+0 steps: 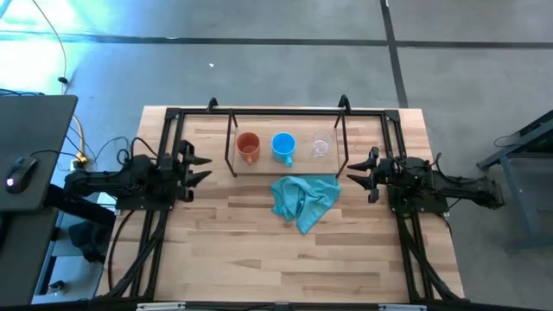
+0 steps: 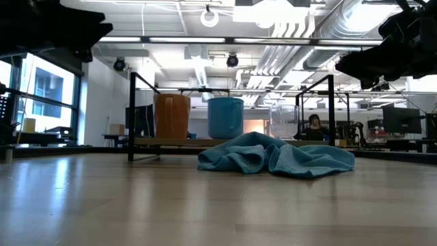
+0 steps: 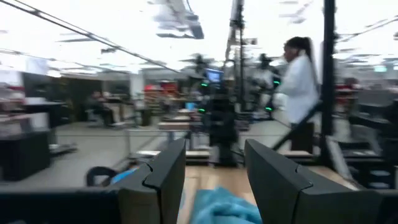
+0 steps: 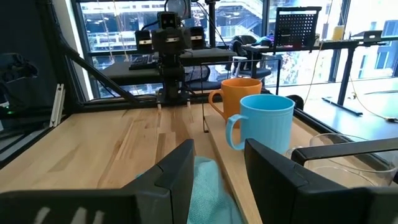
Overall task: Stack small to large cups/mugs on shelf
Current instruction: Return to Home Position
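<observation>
Now homing, row set.
Shelf [image 1: 263, 165] loaded side by side: orange-brown mug [image 1: 249, 147], blue mug [image 1: 283, 146], glass cup [image 1: 320, 147]. Left gripper [image 1: 199, 169], right gripper [image 1: 356, 173] flanking it, part open, empty. Retract level, slow; avoid shelf legs, teal cloth [image 1: 304, 199].

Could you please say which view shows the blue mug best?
The right wrist view: the blue mug stands close, handle showing, beside the orange mug. The high view shows it from above; the low view its side, handle unseen; the left wrist view does not show it clearly.
</observation>
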Available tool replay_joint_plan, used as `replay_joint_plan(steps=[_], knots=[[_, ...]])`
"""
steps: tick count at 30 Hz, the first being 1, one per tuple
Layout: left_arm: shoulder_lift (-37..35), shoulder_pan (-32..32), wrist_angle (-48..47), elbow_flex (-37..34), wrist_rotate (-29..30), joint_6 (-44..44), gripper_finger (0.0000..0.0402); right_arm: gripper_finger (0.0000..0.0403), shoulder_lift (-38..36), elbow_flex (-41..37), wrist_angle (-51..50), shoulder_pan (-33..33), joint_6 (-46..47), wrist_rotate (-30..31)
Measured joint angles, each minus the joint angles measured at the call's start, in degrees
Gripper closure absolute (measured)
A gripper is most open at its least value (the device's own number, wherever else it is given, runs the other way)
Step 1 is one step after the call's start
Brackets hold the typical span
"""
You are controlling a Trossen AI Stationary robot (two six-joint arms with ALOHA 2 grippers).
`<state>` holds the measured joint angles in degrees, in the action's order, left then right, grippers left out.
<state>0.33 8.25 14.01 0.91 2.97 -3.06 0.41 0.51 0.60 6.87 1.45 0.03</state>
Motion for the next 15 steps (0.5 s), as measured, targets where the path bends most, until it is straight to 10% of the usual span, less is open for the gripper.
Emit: replay_joint_plan(steps=[15], knots=[[0.03, -0.01, -10.18, 0.07, -5.77, 1.25, 0.0247, 0.0268, 0.01, 0.0, 0.0, 0.0, -0.42, 0.0]])
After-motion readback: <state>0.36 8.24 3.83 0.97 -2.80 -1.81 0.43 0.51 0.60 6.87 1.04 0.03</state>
